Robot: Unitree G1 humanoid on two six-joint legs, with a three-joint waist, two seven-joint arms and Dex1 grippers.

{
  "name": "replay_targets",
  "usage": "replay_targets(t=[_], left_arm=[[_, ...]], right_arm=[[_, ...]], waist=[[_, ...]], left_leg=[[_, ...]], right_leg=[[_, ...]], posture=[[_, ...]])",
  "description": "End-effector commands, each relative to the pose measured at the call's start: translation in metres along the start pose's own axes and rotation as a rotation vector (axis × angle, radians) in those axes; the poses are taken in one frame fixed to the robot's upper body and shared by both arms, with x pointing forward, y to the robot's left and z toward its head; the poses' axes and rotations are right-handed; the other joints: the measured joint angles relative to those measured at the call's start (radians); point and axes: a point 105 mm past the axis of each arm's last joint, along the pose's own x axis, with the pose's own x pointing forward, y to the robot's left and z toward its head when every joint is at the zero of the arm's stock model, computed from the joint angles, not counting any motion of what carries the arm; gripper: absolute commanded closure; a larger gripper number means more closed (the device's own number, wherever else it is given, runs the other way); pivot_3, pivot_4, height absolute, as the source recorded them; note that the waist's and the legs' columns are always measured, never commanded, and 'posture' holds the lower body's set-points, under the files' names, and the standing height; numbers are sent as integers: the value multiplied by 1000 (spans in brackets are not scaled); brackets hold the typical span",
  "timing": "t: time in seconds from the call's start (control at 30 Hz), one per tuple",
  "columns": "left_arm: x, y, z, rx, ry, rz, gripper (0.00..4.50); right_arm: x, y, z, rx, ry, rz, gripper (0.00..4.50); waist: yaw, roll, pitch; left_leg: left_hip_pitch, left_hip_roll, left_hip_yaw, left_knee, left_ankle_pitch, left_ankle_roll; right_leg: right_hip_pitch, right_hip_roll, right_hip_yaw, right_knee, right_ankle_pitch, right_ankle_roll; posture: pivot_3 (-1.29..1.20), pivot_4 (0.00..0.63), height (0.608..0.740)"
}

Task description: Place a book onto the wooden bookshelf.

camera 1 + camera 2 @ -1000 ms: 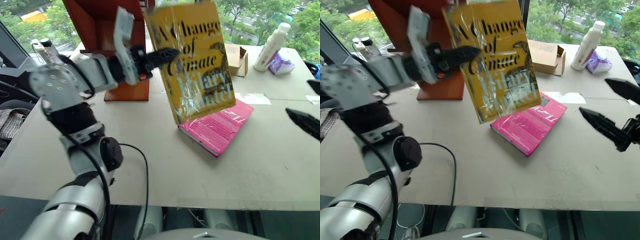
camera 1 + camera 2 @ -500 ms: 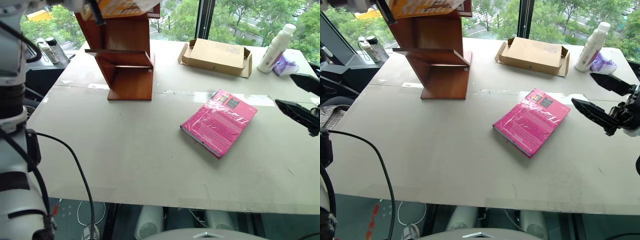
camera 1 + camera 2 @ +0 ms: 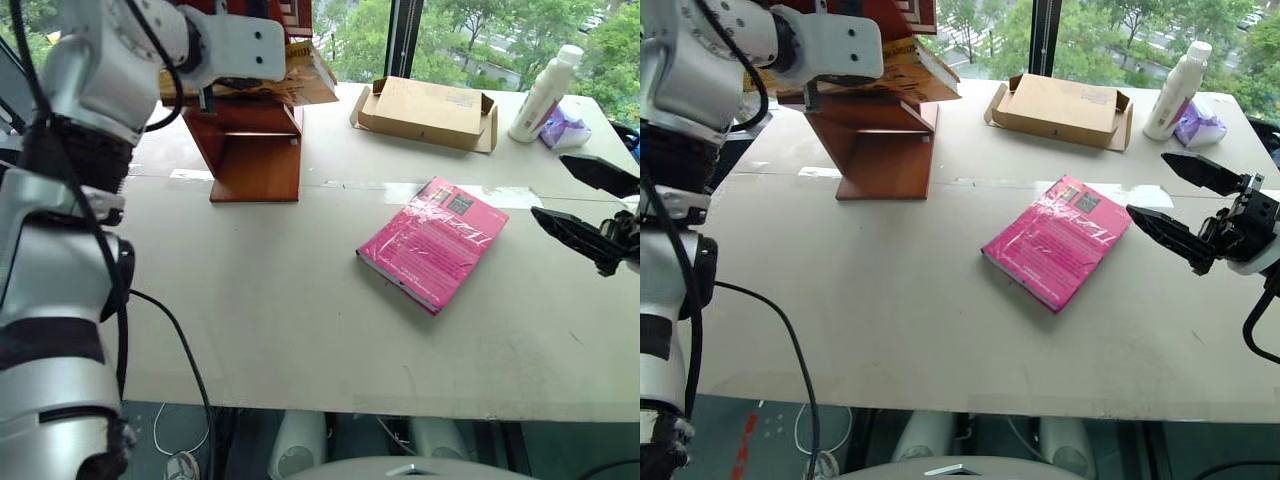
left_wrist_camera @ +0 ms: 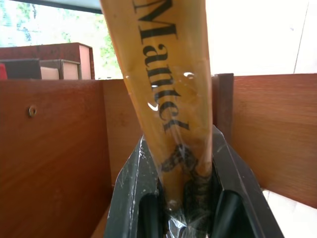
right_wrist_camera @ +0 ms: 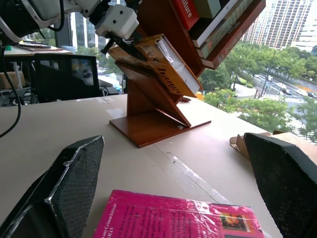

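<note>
- Left gripper (image 4: 185, 198) clamped on the book (image 3: 905, 75); book lies near flat over a lower tier of the wooden bookshelf (image 3: 885, 150), at 10 o'clock on the desk (image 3: 890, 300).
- Can't tell if the book is bearing on the tier or just hovering over it.
- Risk: one corner overhangs the tier edge toward the cardboard box (image 3: 1058, 105). Let go before it's seated and it likely tips off onto the desk.
- Risk: the glossy film wrap looks slick, so the book could slide on the slanted wood.
- Risk: the shelf walls sit tight beside the left gripper's fingers (image 4: 133, 188); they could catch on opening or backing out and nudge the unit.
- Right gripper (image 3: 1170, 200) spread wide, holding nothing, at 3 o'clock just beside the pink book (image 3: 1055, 240). Any drift inward would pass over it.
- Text: "Mantel" runs along the book in the left wrist view. Pink book's lettering too small to read; white bottle (image 3: 1170, 90) at 1 o'clock, label unreadable.
</note>
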Motion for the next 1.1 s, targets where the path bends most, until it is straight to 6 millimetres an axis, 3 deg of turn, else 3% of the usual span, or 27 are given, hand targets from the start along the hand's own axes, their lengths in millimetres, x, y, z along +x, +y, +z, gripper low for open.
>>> replay_targets(t=[0.03, 0.17, 0.3, 0.4, 0.53, 0.63, 0.73, 0.93, 1.1], left_arm=[[6, -6, -21, -35, 68, -46, 3655], [2, -2, -17, -66, 1, -48, 1963], [-16, 11, -11, -66, -83, 36, 105], [-36, 13, -5, -131, -183, 38, 105], [-77, 8, 24, -374, -457, 6, 105], [-106, -19, 58, -469, -715, -130, 105], [-121, -48, 81, -582, -844, -258, 105], [-115, -84, 116, -761, -956, -367, 105], [-89, -119, 117, -883, -924, -377, 105]], right_arm=[[-5, 5, 15, -55, -13, -5, 0], [-7, 9, 19, -57, -14, -8, 0], [-6, 13, 25, -58, -31, -4, 0], [-4, 14, 29, -56, -65, -5, 0], [1, 13, 32, -48, -98, 5, 0], [2, 8, 35, -43, -109, 17, 0], [4, 5, 36, -43, -103, 28, 0], [1, -3, 43, -42, -116, 21, 0], [-2, -3, 49, -55, -121, 0, 0]], waist=[[-3, 1, 0], [-14, 0, 0], [-21, 0, 0], [-21, 0, 0], [-22, -2, 2], [-23, -2, 2], [-24, -2, 2], [-18, -2, 2], [-22, 0, 1]], left_leg=[[0, 0, 0, 0, 0, 0], [0, 1, -2, 1, 0, 0], [-3, 1, -2, 1, 0, 0], [-5, 1, -1, 1, 0, 0], [-9, 1, -1, 2, 0, 0], [-9, 1, -2, 4, 0, 0], [-7, 1, -1, 4, 0, -1], [0, 1, -6, 5, 0, 0], [4, 1, -6, 4, 0, 0]], right_leg=[[0, 0, 0, 0, -1, -3], [-1, 3, 3, 1, -1, -3], [-2, 2, 4, -1, 2, -3], [-5, 1, 5, -1, 2, -2], [-9, 1, 5, 0, 2, -2], [-8, 1, 5, 0, 2, -2], [-6, 1, 6, 1, 2, -1], [3, 2, 3, 1, 0, 2], [6, 2, 4, 1, 2, -1]], posture=[[0, 150, 733], [0, 150, 733], [0, 150, 733], [0, 150, 733], [0, 150, 733], [0, 150, 733], [0, 150, 733], [0, 150, 733], [0, 150, 733]])
